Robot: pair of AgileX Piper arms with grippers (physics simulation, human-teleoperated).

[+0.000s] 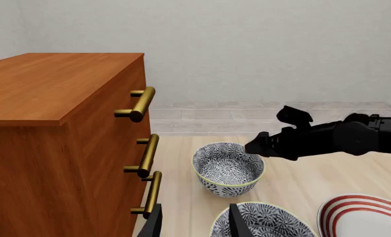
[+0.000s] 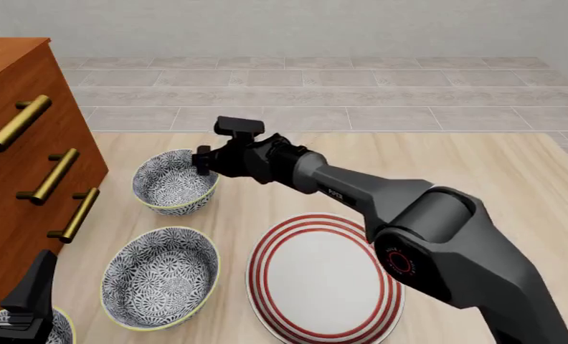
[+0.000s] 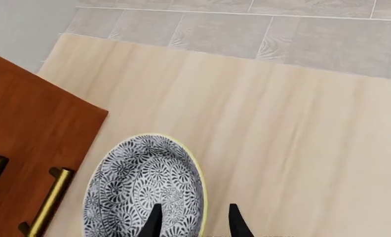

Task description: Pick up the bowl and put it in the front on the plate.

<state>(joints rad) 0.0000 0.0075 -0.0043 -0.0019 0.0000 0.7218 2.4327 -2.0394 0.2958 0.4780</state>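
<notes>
Nearest you in the front view, the left gripper (image 2: 21, 304) sits low at the table's near-left corner, beside a bowl cut off by the frame (image 2: 35, 328). In its own wrist view its two fingers stand apart with nothing between them, so it is open and idle. Just beyond lie the middle bowl (image 2: 161, 276) and, to its right, the plate (image 2: 324, 276), bare and ready, on the table (image 2: 475, 165).

Farther out, the far bowl (image 2: 175, 180) rests close to the wooden dresser (image 2: 16, 143). Your right gripper (image 2: 206, 159) hangs over its right-hand rim. The right wrist view shows the fingers (image 3: 154, 219) parted, one over the patterned inside and one outside the yellow rim, holding nothing yet.

To do this well, I judge you should lower straight down so the rim wall sits squarely between the fingers, then close firmly before lifting. Lift clear of the middle bowl before swinging toward the plate, and keep away from the dresser's brass handles (image 2: 49, 175).

Several things are uncertain. Which bowl the task means by "front" is not settled by these views. The fingertips show at the bottom of the right wrist view, but you cannot tell their height above the rim. In the front view, the gripper body hides the contact point.
</notes>
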